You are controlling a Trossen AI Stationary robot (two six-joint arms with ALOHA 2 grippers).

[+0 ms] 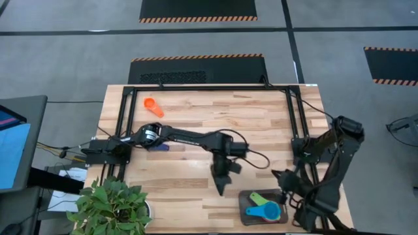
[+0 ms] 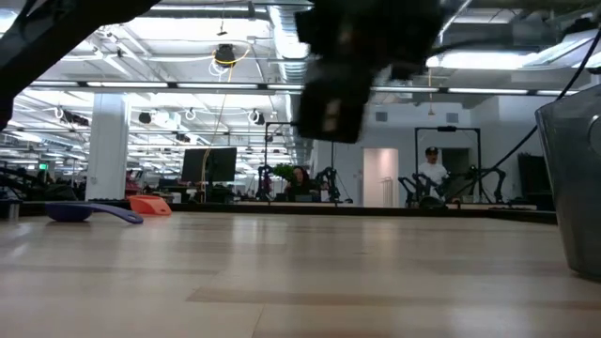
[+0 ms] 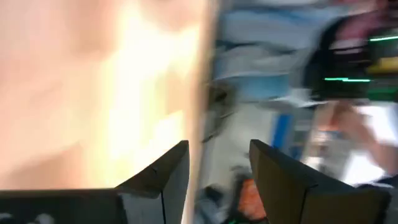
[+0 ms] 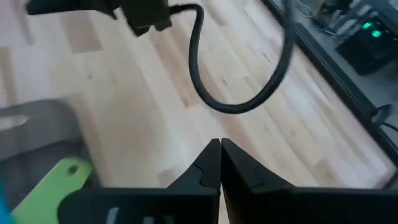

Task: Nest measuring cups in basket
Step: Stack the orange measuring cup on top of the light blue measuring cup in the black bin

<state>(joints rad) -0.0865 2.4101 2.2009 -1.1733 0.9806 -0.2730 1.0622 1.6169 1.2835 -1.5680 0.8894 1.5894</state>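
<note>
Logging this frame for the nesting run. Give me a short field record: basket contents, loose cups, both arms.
basket: near right table corner, holding a green cup and a light blue cup
orange cup: loose, far left of table
dark blue cup: loose, left side, beside the left arm
left gripper: mid-table, jaws open, empty
right gripper: just beyond basket, jaws shut, empty

Overhead camera straight down on pale wooden table point(image 1: 196, 124), low camera level across its surface, wrist cameras close above it, small orange plastic scoop point(image 1: 151, 106) common to overhead and low views.
</note>
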